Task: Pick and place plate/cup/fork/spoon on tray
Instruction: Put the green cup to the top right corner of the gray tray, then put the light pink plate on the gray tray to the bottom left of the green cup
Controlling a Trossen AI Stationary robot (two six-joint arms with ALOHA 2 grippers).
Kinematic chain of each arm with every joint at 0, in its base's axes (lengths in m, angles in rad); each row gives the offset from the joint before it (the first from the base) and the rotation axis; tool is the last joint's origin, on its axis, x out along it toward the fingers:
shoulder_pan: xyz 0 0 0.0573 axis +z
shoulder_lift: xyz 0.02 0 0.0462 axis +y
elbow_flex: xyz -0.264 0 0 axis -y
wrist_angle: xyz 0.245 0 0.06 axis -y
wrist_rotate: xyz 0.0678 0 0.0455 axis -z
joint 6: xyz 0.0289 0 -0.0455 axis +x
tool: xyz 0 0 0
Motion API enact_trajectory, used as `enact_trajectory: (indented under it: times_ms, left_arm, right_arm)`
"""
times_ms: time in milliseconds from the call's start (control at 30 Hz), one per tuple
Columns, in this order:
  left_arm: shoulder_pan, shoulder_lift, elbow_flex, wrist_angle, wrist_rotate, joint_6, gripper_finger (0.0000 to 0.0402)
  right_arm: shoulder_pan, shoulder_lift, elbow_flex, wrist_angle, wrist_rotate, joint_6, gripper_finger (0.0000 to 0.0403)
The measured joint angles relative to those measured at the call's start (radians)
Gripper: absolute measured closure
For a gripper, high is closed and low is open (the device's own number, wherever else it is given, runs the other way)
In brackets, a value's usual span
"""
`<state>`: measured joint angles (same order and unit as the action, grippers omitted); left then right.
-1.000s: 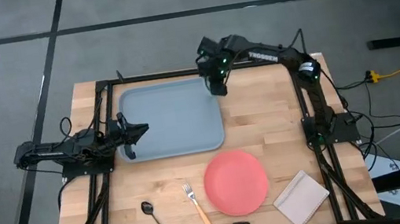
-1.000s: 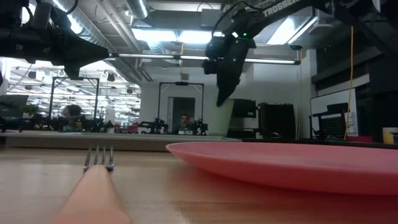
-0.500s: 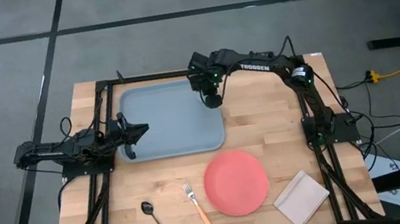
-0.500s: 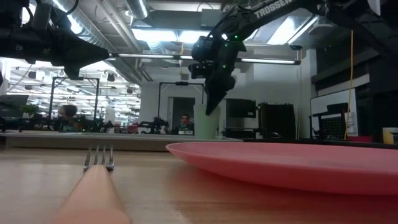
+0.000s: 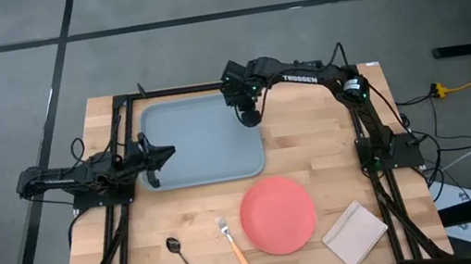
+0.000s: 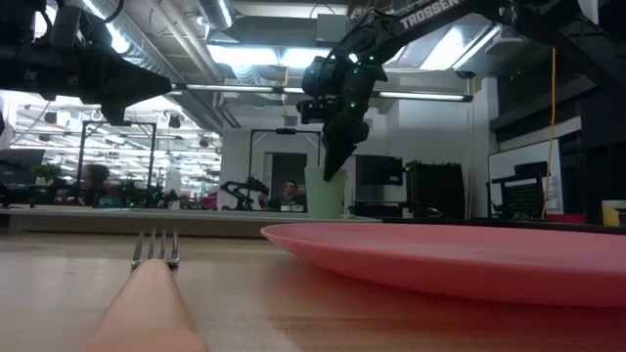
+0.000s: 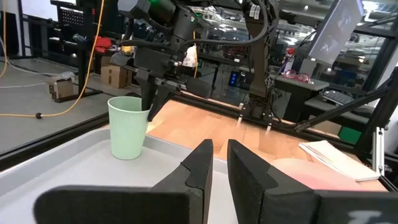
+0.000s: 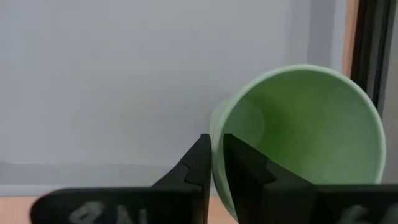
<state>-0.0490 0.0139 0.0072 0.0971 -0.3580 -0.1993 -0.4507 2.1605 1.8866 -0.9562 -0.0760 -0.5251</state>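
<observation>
A: High view. Writing?
B: "TROSSEN" in white on the right arm. Wooden table (image 5: 314, 153), grey floor around it. Grey-blue tray (image 5: 192, 152) at the far left; right gripper (image 5: 250, 117) above its far right corner. Left gripper (image 5: 151, 154) waits at the tray's left edge. Near side: black spoon (image 5: 180, 257), orange-handled fork (image 5: 231, 242), coral plate (image 5: 277, 216), pale folded napkin

A: Low view?
B: "TROSSEN" again overhead. Workshop with ceiling lights behind. Plate and fork fill the foreground; pale green cup (image 6: 324, 192) stands beyond, gripper tips at its rim

A: Left wrist view?
B: Cup upright on the tray's grey floor, the other arm's fingers on its rim. Own fingers nearly closed on nothing

A: Right wrist view?
B: Fingers (image 8: 198, 163) clenched on the cup's rim, one inside, one outside
</observation>
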Motion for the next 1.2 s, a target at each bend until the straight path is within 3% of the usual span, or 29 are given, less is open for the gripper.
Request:
enact_trajectory:
  times_ms: [133, 467, 667, 700, 833, 1033, 1200]
  left_arm:
    - [0.000, 0.000, 0.000, 0.000, 0.000, 0.000, 0.0360]
    - [0.000, 0.000, 0.000, 0.000, 0.000, 0.000, 0.0360]
    - [0.000, 0.000, 0.000, 0.000, 0.000, 0.000, 0.0360]
    - [0.000, 0.000, 0.000, 0.000, 0.000, 0.000, 0.0360]
    - [0.000, 0.003, 0.000, -0.013, 0.000, -0.008, 0.0360]
    - [0.000, 0.012, 0.000, -0.013, 0.001, -0.009, 0.0360]
    - [0.000, 0.012, 0.000, -0.006, 0.003, -0.062, 0.0360]
  right_arm:
    - [0.007, 0.000, 0.034, -0.011, 0.078, 0.001, 0.0353]
    - [0.060, -0.002, 0.218, -0.198, 0.075, 0.047, 0.0353]
    - [0.120, -0.004, 0.364, -0.644, 0.046, 0.365, 0.0353]
    - [0.138, -0.010, 0.361, -0.626, 0.031, 0.415, 0.0353]
    - [0.213, -0.115, 0.258, -0.618, -0.120, 0.393, 0.0353]
    - [0.364, -0.404, -0.156, -0.559, -0.171, 0.424, 0.0353]
    - [0.474, -0.714, -0.630, -0.112, -0.197, 0.579, 0.0353]
